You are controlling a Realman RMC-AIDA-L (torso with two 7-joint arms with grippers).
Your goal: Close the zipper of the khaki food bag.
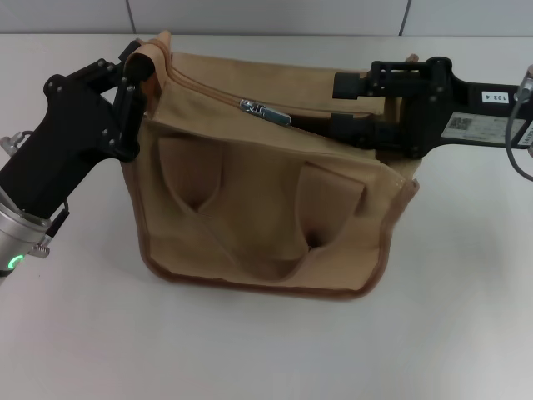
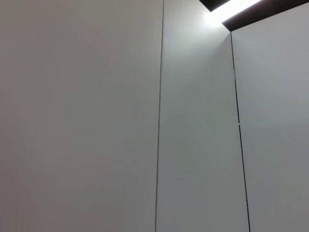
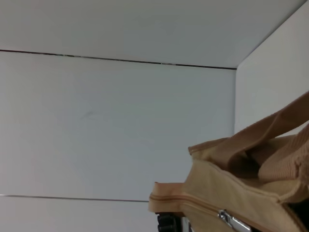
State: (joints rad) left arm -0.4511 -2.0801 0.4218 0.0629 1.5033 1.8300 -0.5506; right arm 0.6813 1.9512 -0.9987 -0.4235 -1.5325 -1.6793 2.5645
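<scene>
We see the khaki food bag (image 1: 258, 192) mid-counter (image 1: 250, 350), white wall panels (image 2: 96, 116) behind. Left gripper (image 1: 133, 83) clamps its left corner; right gripper's (image 1: 366, 104) jaws: part open. Zipper (image 1: 265, 111) slider sits midway.

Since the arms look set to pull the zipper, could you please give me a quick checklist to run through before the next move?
1. Bag steady on the table: ok, it is upright, front facing us.
2. Left claw anchoring the bag's left top corner: ok, it is shut on the fabric there.
3. Slider located: ok, it sits about midway along the zipper, with the gap open toward the right.
4. Right claw on the slider: not ok, it is at the right end, apart from the slider.
5. Right claw's grip on the bag: none.
6. Handles off the zipper line: ok, one hangs on the front.
</scene>
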